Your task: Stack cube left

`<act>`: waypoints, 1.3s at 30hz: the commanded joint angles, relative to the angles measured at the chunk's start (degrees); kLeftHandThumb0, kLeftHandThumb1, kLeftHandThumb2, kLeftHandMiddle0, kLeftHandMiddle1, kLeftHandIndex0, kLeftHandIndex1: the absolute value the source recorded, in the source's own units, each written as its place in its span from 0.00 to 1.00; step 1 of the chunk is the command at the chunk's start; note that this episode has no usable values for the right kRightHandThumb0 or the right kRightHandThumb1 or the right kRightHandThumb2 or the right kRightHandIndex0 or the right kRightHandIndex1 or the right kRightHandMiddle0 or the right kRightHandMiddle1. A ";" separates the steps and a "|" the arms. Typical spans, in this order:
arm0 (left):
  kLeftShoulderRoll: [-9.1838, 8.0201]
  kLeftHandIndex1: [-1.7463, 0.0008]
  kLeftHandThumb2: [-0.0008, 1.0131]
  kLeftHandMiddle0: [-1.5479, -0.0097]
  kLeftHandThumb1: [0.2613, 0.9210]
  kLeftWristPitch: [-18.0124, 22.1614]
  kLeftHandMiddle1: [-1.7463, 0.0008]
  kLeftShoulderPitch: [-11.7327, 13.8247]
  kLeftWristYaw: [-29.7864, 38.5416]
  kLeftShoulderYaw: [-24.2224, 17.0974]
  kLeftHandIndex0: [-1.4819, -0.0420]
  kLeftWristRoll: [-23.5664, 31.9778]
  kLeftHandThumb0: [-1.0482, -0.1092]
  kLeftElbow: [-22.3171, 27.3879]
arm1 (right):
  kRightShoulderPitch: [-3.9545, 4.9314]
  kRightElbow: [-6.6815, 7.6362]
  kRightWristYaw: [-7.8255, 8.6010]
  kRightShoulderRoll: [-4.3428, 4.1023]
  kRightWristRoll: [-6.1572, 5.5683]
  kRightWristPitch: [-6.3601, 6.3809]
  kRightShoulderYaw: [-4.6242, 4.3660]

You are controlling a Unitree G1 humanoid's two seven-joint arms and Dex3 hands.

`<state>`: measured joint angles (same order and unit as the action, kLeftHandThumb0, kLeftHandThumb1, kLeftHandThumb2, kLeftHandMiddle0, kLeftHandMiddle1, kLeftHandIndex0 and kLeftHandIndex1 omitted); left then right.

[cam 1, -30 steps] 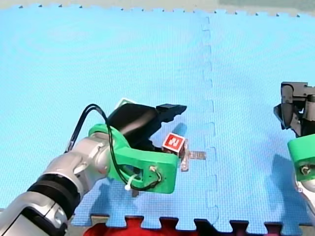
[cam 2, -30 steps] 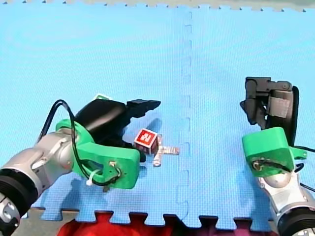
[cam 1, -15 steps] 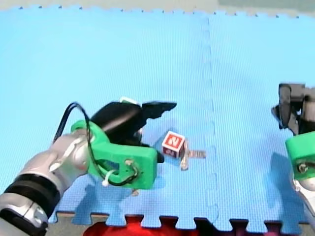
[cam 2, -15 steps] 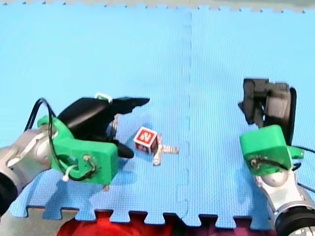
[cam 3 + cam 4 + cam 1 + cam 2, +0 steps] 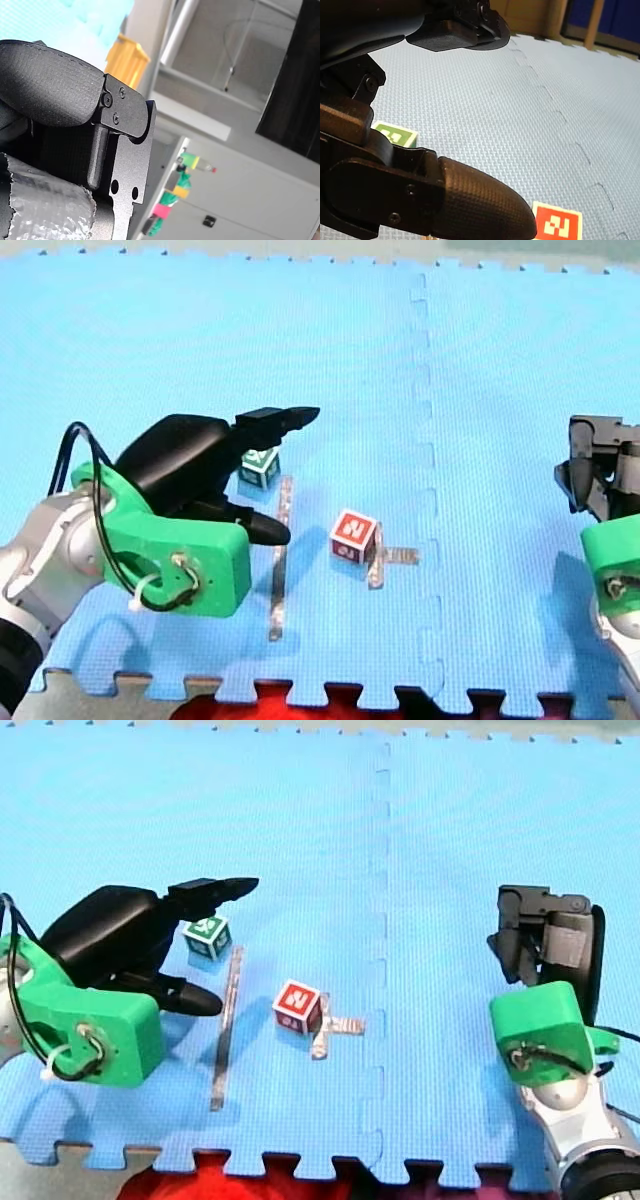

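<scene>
At the left of the mat, the left hand has drawn back from the red cube it stood beside a second ago; it holds nothing, fingers unclenched. Its retreat uncovers the green cube, just beside its fingertips, left of a tape strip. The red cube has not moved. Neither cube is lifted, so stacking has probably not begun. The right hand hangs at the right edge, empty; whether open or closed I cannot tell

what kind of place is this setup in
Probably a robotics lab test area: a blue foam puzzle mat as work surface, marker-tagged red cube and green cube, tape strips, and grey cabinets in the first wrist view.
</scene>
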<state>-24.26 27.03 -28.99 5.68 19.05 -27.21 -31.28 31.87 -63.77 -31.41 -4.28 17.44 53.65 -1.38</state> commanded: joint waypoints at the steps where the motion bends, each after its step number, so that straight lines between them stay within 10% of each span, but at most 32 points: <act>1: -1.73 0.99 0.15 0.51 1.00 -1.82 0.00 2.34 1.33 -1.85 0.84 0.94 0.00 3.78 | -0.55 -0.25 0.13 -0.23 -0.57 -0.11 0.35; 11: -2.69 0.97 0.14 0.53 1.00 -5.35 0.00 4.85 1.60 -6.05 0.78 2.28 0.00 7.26 | -0.52 -0.91 0.80 -0.08 -1.00 0.01 0.44; 21: 1.93 0.97 0.06 0.45 1.00 1.19 0.00 -3.53 -7.41 -5.75 0.67 1.81 0.00 -19.28 | -0.60 -0.80 1.17 -0.28 -1.27 0.10 0.66; 39: 6.37 0.93 0.04 0.42 1.00 2.98 0.00 -10.30 -6.14 -7.92 0.49 5.92 0.00 -33.95 | -0.45 -1.26 3.09 -0.53 -2.28 0.80 1.39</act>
<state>-18.92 29.56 -35.57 -0.60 12.19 -22.81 -59.26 31.45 -64.87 -28.79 -4.04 16.25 53.71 -0.75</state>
